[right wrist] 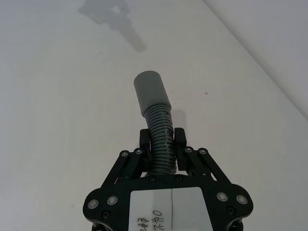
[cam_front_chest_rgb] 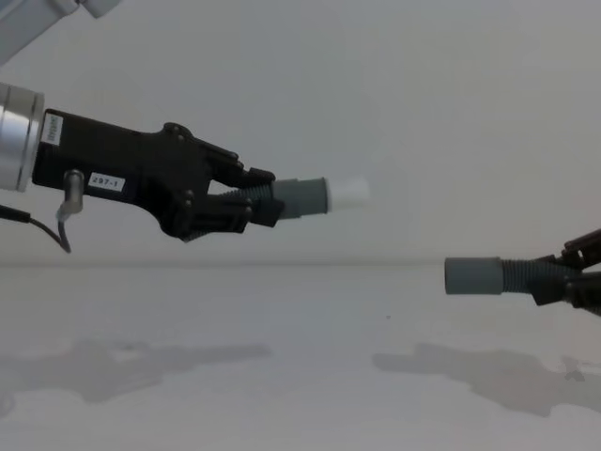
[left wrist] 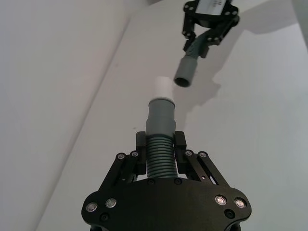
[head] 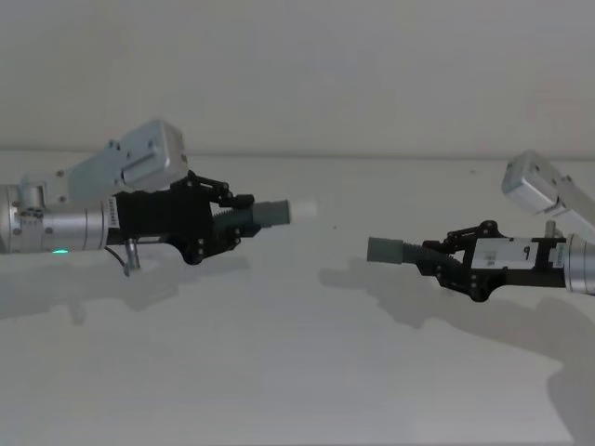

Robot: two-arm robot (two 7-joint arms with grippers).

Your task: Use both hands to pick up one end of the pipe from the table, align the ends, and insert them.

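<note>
Left pincer clamps the white-tipped hose, right pincer the grey-cuffed hose (cuffs apart, table below).

Your head view angled down over the tabletop, chest view low, side-on, both sharing left gripper and right gripper, each wrist view close behind its own.
</note>
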